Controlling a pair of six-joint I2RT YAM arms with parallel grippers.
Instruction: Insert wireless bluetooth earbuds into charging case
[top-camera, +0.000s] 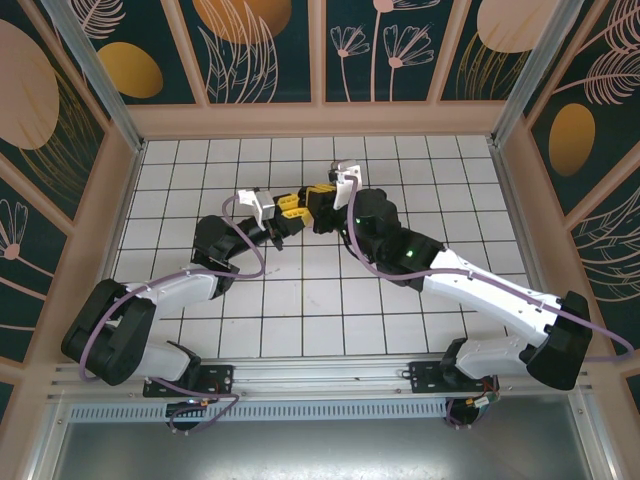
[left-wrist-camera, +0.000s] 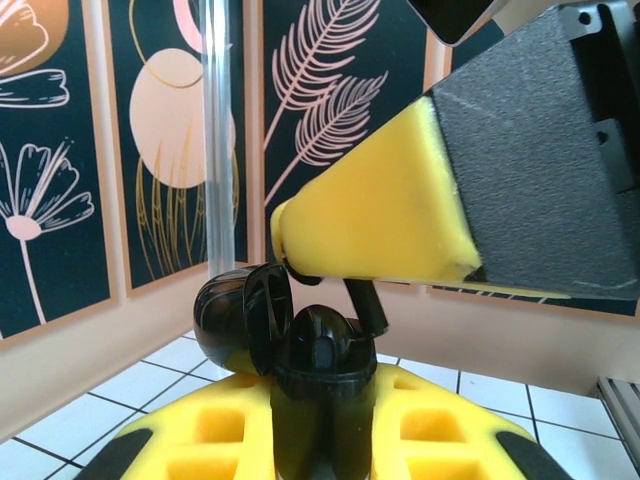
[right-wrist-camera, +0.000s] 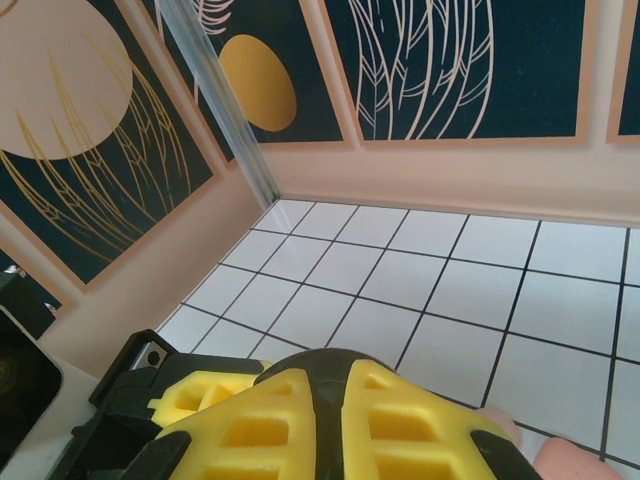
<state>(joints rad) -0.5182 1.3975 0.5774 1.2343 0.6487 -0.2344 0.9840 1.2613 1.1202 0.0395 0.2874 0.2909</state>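
Yellow fingers of the left gripper (left-wrist-camera: 318, 445) clamp the open black case (left-wrist-camera: 320, 390), its lid (left-wrist-camera: 240, 320) tilted back leftward. Just above it, the right gripper (left-wrist-camera: 290, 235), fingers pressed together, seems to pinch a black earbud (left-wrist-camera: 362, 300). Best to lower the bud straight and gently into the case. Left wrist view gives that alignment; overhead, both grippers merely meet.
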